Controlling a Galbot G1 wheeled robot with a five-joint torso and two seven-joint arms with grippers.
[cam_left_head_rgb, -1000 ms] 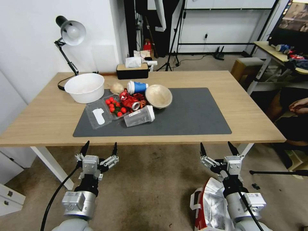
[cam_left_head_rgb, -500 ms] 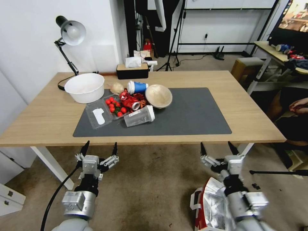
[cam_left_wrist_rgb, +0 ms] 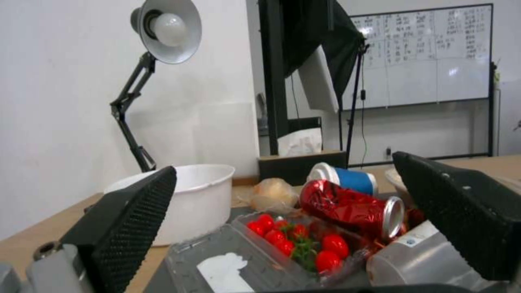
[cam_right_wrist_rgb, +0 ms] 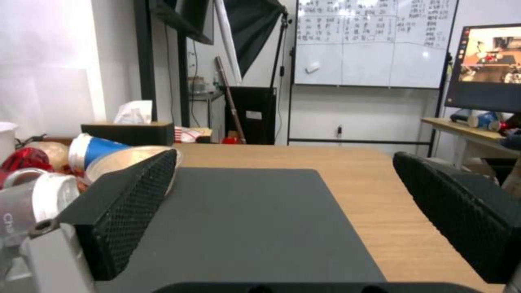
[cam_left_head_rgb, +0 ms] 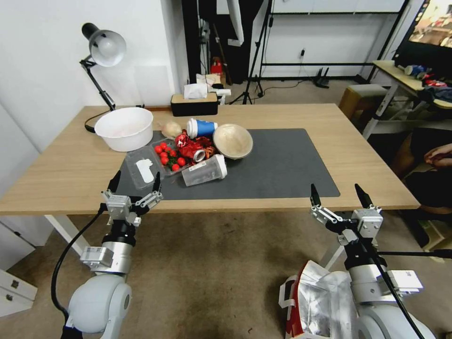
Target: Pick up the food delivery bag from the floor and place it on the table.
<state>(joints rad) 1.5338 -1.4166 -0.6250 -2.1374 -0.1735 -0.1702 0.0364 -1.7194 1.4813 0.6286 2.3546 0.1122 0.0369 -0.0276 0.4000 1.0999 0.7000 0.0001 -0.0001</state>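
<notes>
Left gripper (cam_left_head_rgb: 134, 181) spread wide, empty, raised at near table (cam_left_head_rgb: 70, 174) edge; tomato tray (cam_left_head_rgb: 162, 160) just beyond fingertips. Right gripper (cam_left_head_rgb: 337, 194) spread wide, empty, at near table edge by grey mat (cam_left_head_rgb: 282, 165). Delivery bag (cam_left_head_rgb: 313, 301) on floor (cam_left_head_rgb: 212, 268), below and behind right gripper, beside its arm.

I see the food delivery bag (cam_left_head_rgb: 320, 306) on the floor (cam_left_head_rgb: 212, 273), near-right of the table (cam_left_head_rgb: 358, 160) — beside my right arm. On the table: mat (cam_left_head_rgb: 282, 165) centre, clutter at its left end, bowl (cam_left_head_rgb: 125, 128) beyond, lamp (cam_left_head_rgb: 101, 52) behind.
</notes>
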